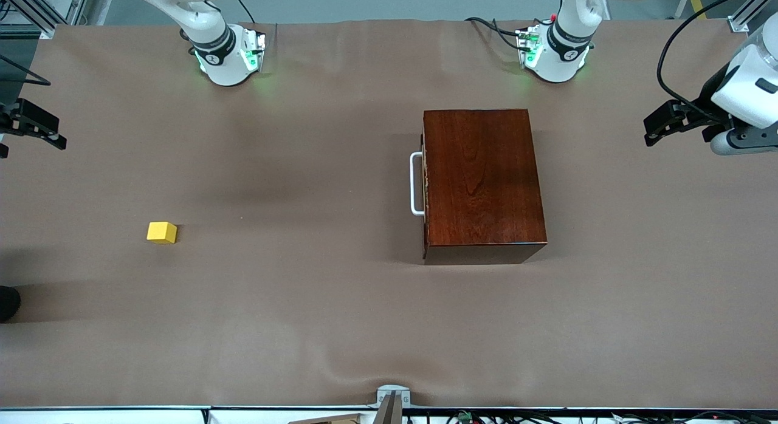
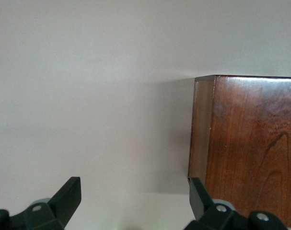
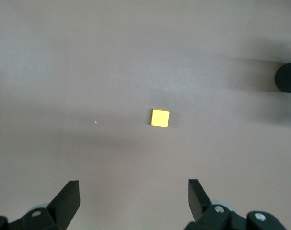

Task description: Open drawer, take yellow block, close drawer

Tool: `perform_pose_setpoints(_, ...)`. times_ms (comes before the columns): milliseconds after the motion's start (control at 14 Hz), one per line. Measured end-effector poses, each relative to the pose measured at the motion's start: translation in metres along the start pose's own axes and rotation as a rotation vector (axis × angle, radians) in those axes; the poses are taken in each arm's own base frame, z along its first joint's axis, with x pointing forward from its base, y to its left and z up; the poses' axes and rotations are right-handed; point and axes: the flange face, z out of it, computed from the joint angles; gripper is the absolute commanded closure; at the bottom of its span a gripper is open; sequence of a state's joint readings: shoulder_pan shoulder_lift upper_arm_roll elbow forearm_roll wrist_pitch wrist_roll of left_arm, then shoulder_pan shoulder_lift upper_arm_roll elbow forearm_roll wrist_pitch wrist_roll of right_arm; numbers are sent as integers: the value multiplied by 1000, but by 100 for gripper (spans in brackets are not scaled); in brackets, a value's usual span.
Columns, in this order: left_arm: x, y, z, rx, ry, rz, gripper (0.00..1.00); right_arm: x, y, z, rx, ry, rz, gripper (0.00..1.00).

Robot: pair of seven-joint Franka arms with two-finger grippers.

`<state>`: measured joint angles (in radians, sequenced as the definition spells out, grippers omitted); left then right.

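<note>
Drawer [image 1: 425, 187] sits closed; yellow block [image 1: 161, 232] lies well apart from it toward the right arm's end, both the left gripper [image 2: 135, 201] and the right gripper [image 3: 134, 201] spread, holding nothing.

Glossy wooden box [image 1: 480, 181], smooth, slightly shiny table [image 1: 273, 302]

A high front camera faces me across the table [image 1: 340, 314]. My wrist cameras look down: left shares the wooden box [image 2: 250, 148], right the yellow block [image 3: 160, 118].

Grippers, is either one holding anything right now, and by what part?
Nothing is held. The left gripper and right gripper are both open and empty; the yellow block lies alone on the table.
</note>
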<state>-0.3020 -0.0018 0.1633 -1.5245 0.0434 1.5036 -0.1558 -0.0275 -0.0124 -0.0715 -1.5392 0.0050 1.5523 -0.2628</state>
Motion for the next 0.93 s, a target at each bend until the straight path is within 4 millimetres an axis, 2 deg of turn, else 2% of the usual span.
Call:
perform_pose_setpoints(571, -1, -19, 3, 2, -30, 30, 0, 0, -12, -4, 0, 0, 24, 0)
perform_pose_setpoints(929, -6, -23, -2, 4, -36, 33, 0, -1, -8, -4, 0, -1, 32, 0)
